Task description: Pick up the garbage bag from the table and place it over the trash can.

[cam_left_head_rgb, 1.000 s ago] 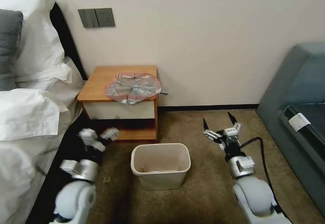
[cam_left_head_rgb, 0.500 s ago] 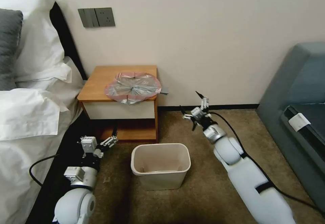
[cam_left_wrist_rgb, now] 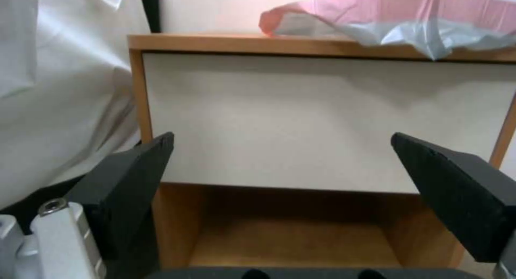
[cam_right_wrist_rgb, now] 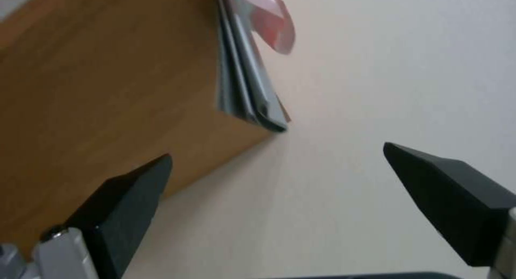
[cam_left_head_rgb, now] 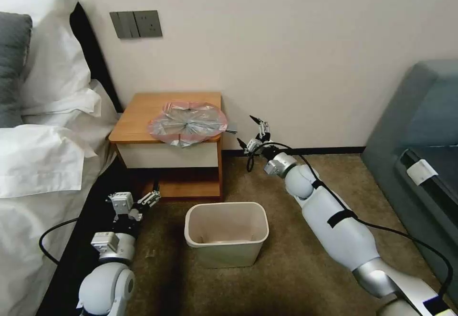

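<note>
The garbage bag [cam_left_head_rgb: 187, 122] lies flat and crinkled on the right half of the table [cam_left_head_rgb: 138, 115], its pinkish edge hanging a little over the cream drawer front. The trash can [cam_left_head_rgb: 224, 254] stands upright on the carpet in front of the table. My right gripper [cam_left_head_rgb: 245, 129] is open just right of the table's right side, near the bag's protruding grey corner [cam_right_wrist_rgb: 250, 77] but not touching it. In the right wrist view the right gripper [cam_right_wrist_rgb: 277, 152] has wall between its fingers. My left gripper [cam_left_head_rgb: 138, 199] is open and low, facing the drawer front, with the bag [cam_left_wrist_rgb: 403, 17] above the left gripper [cam_left_wrist_rgb: 280, 138].
A bed with white pillows [cam_left_head_rgb: 47, 153] borders the left side, close to my left arm. A grey sofa [cam_left_head_rgb: 420, 130] fills the right. The wall with a switch panel [cam_left_head_rgb: 136, 25] is right behind the table. Brown carpet surrounds the bin.
My right arm has stretched forward and to the left, bringing its gripper from beside the bin to the table's right side. The left gripper has settled slightly lower by the shelf.
</note>
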Controlling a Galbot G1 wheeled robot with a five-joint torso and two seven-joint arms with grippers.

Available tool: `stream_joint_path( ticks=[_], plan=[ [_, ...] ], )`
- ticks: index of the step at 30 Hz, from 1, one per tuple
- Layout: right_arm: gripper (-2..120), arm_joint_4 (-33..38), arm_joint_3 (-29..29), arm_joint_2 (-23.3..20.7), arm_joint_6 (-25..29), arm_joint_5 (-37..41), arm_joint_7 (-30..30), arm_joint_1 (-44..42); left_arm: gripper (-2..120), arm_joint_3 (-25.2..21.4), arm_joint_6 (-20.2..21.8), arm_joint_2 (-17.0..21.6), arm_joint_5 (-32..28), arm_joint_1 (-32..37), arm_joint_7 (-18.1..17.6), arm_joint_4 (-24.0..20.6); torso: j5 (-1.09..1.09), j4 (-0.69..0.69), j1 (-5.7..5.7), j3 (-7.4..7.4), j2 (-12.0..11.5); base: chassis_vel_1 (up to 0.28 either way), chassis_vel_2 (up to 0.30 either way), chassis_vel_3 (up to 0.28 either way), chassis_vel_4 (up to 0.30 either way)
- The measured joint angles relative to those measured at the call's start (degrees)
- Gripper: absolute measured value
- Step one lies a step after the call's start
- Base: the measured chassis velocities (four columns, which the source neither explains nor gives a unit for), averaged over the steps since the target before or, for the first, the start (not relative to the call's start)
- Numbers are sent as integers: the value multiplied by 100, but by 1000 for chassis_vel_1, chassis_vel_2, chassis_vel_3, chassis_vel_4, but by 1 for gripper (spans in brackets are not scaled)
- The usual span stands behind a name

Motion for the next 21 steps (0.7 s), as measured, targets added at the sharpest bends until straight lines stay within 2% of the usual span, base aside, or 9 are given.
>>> stream_joint_path(
  ticks=[14, 17, 18, 20, 21],
  plan=[
    [98, 58, -270, 87, 26, -87, -41, 183, 100, 87, 11, -133, 150, 13, -24, 91, 0, 0, 0, 0, 1, 0, 0, 0, 0],
    [86, 48, -309, 111, 22, -112, -42, 198, 100, 88, 11, -141, 162, 26, -30, 86, 0, 0, 0, 0, 1, 0, 0, 0, 0],
    [86, 48, -309, 111, 22, -112, -42, 198, 100, 88, 11, -141, 162, 26, -30, 86, 0, 0, 0, 0, 1, 0, 0, 0, 0],
    [75, -7, -323, 110, 30, -123, -49, 216, 100, 83, 11, -138, 167, 48, -37, 61, 0, 0, 0, 0, 1, 0, 0, 0, 0],
    [75, -7, -323, 110, 30, -123, -49, 216, 100, 83, 11, -138, 167, 48, -37, 61, 0, 0, 0, 0, 1, 0, 0, 0, 0]
  ],
)
